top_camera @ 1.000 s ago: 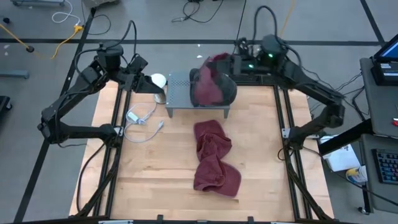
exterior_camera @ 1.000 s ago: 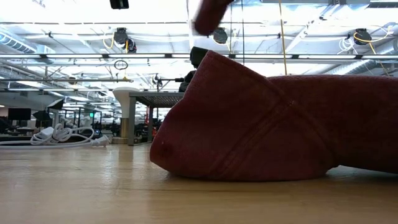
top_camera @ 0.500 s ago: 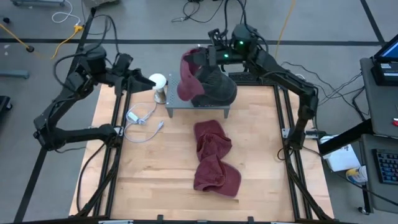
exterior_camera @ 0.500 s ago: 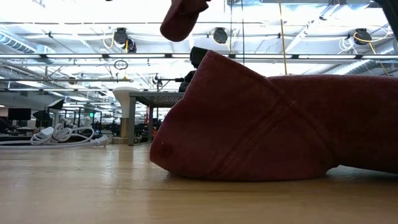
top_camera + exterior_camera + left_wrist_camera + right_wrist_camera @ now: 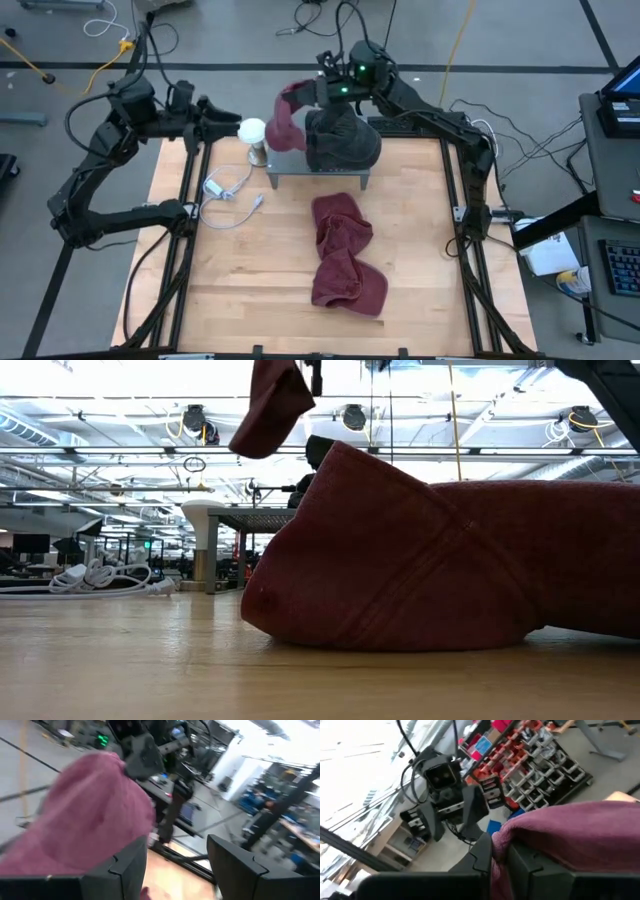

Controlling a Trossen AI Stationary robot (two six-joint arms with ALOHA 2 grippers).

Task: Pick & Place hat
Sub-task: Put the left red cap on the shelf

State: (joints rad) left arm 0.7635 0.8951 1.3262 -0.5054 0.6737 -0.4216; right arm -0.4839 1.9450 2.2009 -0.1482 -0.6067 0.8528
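The right gripper (image 5: 312, 92) is pinched tight on a maroon hat (image 5: 283, 117), holding it in the air over the left end of a grey stand (image 5: 290, 152) at the table's far edge. The left gripper (image 5: 222, 113) waits just beyond, its fingers spread and holding nothing. No writing can be read anywhere. Three maroon hats show in all — two lie heaped on the wooden table (image 5: 240, 270), nearest the front (image 5: 342, 262). A dark hat (image 5: 345, 140) sits on the stand; a white cable (image 5: 228, 190) lies left of it.
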